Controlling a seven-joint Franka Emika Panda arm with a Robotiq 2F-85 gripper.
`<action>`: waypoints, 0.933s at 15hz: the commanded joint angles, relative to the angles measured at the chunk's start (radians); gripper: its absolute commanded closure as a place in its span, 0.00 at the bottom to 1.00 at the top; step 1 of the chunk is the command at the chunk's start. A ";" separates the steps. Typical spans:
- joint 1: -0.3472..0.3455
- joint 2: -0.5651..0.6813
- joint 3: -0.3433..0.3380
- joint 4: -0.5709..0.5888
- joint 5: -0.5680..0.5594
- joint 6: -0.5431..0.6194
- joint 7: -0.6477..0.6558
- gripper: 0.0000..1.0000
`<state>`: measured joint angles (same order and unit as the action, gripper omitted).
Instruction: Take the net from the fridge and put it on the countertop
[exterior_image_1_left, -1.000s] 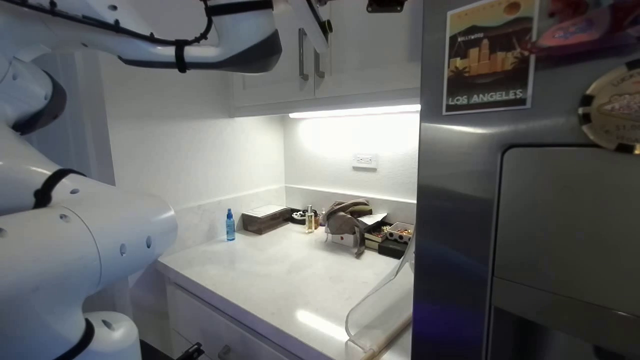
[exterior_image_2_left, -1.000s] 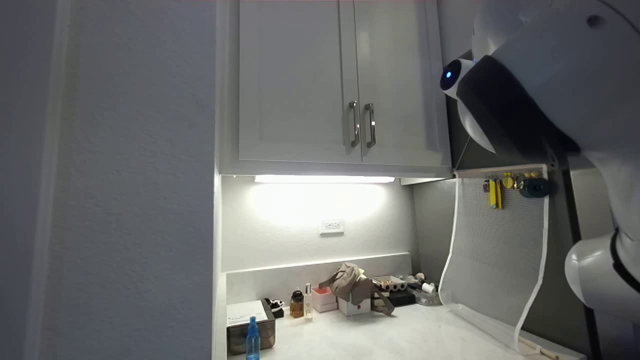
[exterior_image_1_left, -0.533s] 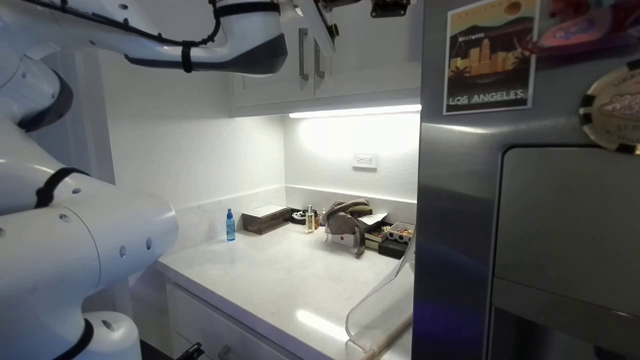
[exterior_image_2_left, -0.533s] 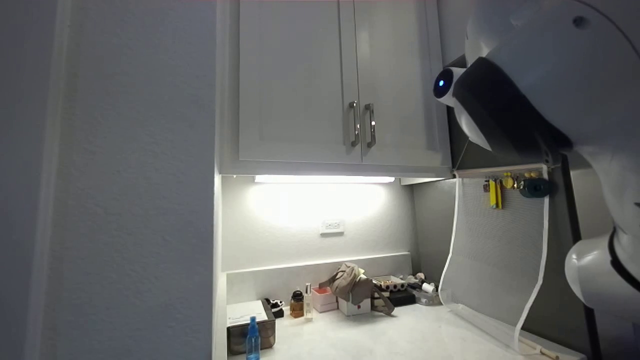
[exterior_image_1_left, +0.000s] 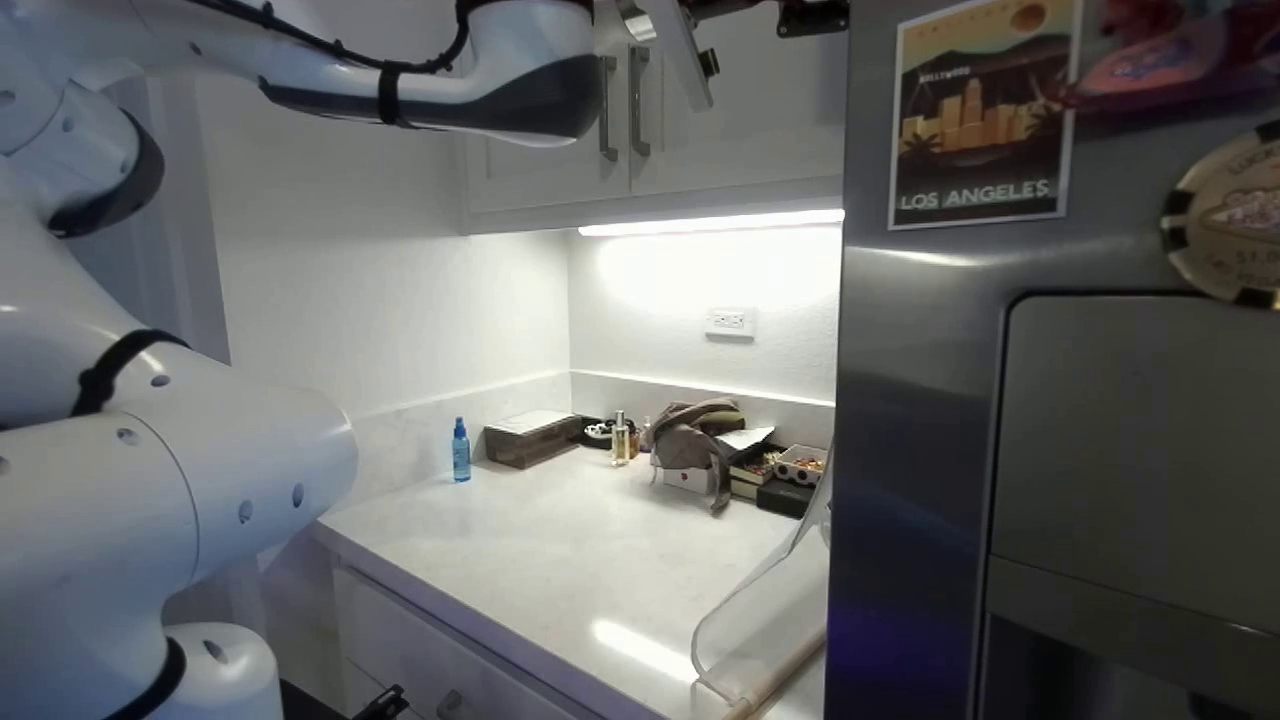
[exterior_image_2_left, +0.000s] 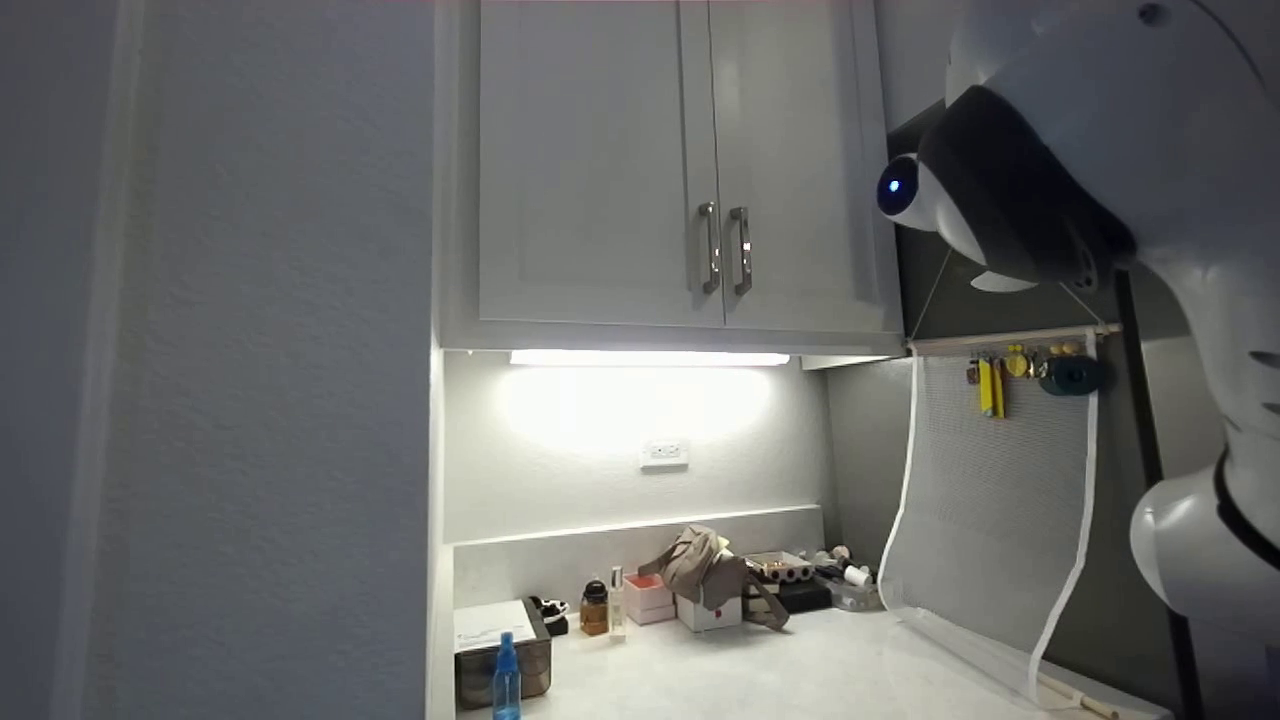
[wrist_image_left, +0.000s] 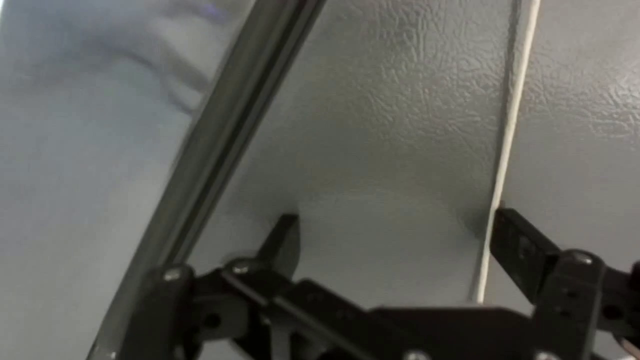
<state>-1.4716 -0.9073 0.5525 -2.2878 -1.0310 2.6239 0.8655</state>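
Presently, the net (exterior_image_2_left: 985, 500) hangs on the fridge (exterior_image_1_left: 920, 420), down to the countertop (exterior_image_1_left: 560, 570). The gripper (wrist_image_left: 395, 217) has fingers spread; a cord (wrist_image_left: 510, 115) shows between.

On the fridge (exterior_image_1_left: 915, 450), a poster (exterior_image_1_left: 978, 125) reads "HOLLYWOOD" and, at its six o'clock, "LOS ANGELES"; a poker-chip magnet (exterior_image_1_left: 1225, 212) shows "$1".

The net (exterior_image_2_left: 985, 490) is whitish — fridge (exterior_image_1_left: 920, 430) grey, countertop (exterior_image_1_left: 550, 550) white.
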 joint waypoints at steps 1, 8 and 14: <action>0.032 0.082 -0.010 0.051 -0.126 -0.009 0.087 0.00; 0.257 0.199 -0.087 0.075 -0.374 -0.156 0.204 0.28; 0.670 0.307 -0.317 0.080 -0.561 -0.353 0.214 0.72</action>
<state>-0.9778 -0.6781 0.3492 -2.2480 -1.5094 2.3523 1.0671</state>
